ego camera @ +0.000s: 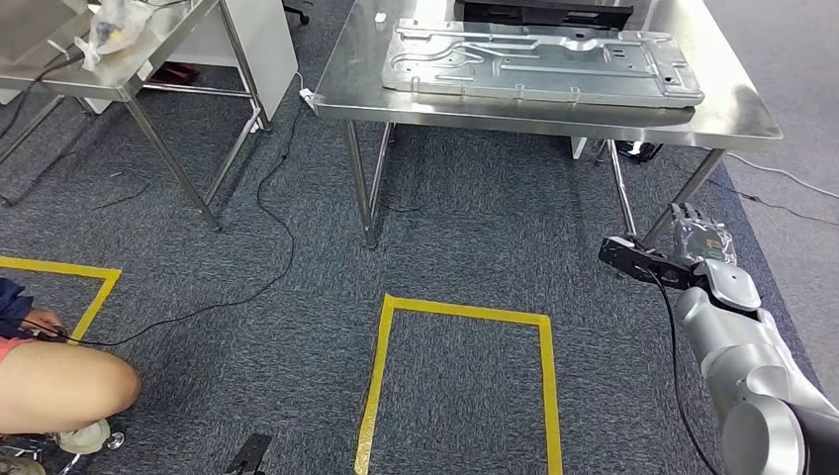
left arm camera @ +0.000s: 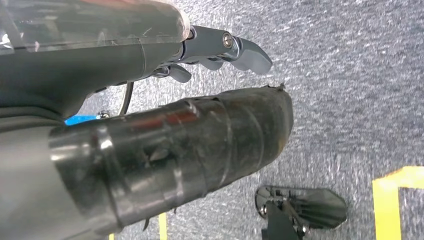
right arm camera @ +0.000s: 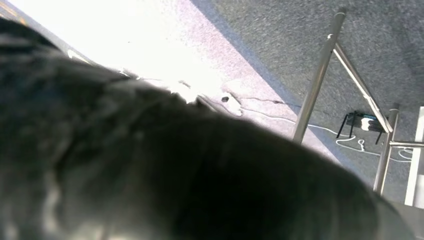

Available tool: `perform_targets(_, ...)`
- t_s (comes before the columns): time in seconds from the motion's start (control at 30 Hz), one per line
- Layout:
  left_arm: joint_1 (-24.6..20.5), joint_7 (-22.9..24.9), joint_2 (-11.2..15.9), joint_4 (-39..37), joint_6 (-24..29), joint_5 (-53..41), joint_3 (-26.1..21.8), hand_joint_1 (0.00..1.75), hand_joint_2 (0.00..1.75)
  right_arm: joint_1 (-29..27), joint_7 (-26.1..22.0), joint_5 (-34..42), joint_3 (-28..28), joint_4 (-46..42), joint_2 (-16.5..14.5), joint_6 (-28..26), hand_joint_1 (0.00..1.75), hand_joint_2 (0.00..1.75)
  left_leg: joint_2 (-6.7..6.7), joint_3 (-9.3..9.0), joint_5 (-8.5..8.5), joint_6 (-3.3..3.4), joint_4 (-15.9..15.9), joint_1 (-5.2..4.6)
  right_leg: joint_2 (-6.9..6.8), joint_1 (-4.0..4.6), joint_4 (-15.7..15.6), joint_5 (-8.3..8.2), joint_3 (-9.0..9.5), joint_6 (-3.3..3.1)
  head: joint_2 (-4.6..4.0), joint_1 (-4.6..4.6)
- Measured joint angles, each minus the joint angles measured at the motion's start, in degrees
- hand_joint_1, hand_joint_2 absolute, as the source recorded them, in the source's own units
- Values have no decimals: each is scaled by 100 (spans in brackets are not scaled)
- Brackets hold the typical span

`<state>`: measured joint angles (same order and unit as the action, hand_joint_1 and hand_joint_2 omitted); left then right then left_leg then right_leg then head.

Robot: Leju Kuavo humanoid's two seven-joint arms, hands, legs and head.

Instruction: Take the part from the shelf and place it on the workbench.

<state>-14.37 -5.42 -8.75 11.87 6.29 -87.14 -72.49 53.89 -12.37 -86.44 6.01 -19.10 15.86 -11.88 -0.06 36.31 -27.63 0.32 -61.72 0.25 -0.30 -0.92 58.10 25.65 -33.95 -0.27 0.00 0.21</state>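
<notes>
The part (ego camera: 539, 61), a large flat pressed sheet of grey metal, lies on the steel workbench (ego camera: 732, 104) at the top of the head view. My right hand (ego camera: 700, 237) is raised beside the bench's near right leg, below the tabletop, fingers pointing forward with nothing in them. In the right wrist view a dark blurred thumb (right arm camera: 175, 175) covers most of the picture. My left hand (left arm camera: 165, 130) hangs over the grey carpet, its thick thumb apart from the lighter fingers (left arm camera: 240, 50), holding nothing.
A second steel table (ego camera: 119, 69) with a plastic bag stands at the back left. A black cable (ego camera: 267, 198) runs over the carpet. Yellow tape (ego camera: 460, 312) marks a square ahead of me. A person (ego camera: 49, 381) sits at the lower left. The workbench's legs (ego camera: 361, 183) stand ahead.
</notes>
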Motion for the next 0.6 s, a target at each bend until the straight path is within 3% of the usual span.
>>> perform_targets(0.1,5,0,3,0,2,0,-3,0,0,-7,0,0,0,5,-5,-1,0,0,0,406,-585,-47,-1042,28,-10,5,13,-72,-109,-45,0,-4)
perform_targets(0.13,8,0,3,0,3,0,-4,0,0,-13,0,0,1,8,-8,-1,0,0,1,468,-650,-56,-1254,33,-10,9,29,-92,-152,-44,0,-4)
perform_targets(0.17,10,0,5,0,6,0,-5,0,0,-18,2,0,2,9,-9,-1,0,0,1,429,-611,-59,-1261,36,-8,9,50,-110,-192,-36,0,-4)
perform_targets(0.2,11,0,9,0,9,0,-6,0,0,-22,5,-1,4,10,-10,-2,0,0,2,275,-479,-53,-1037,37,-5,8,73,-123,-227,-25,0,-4)
perform_targets(0.3,-1,-2,26,0,14,0,-12,0,0,-22,34,-4,25,8,-7,-9,0,0,-5,-337,-124,2,33,24,1,23,147,-160,-312,35,0,-1)
perform_targets(0.33,-2,-4,29,0,14,0,-16,0,0,-21,44,-4,35,8,-5,-17,0,0,-9,-412,-96,27,197,15,1,33,158,-180,-333,67,0,0)
perform_targets(0.43,17,-36,29,0,16,18,-42,0,0,-71,61,42,85,8,7,-150,0,0,-6,-390,-21,135,261,-1,2,22,141,-237,-356,185,0,2)
perform_targets(0.5,28,-97,30,0,23,64,-89,0,0,-227,58,200,172,8,37,-419,0,0,3,-363,71,228,316,15,9,5,328,-43,-429,245,0,4)
perform_targets(0.6,85,-185,44,0,40,139,-174,0,0,-696,24,494,363,11,58,-881,0,0,-7,-266,161,286,338,20,20,-3,1277,582,-767,299,0,4)
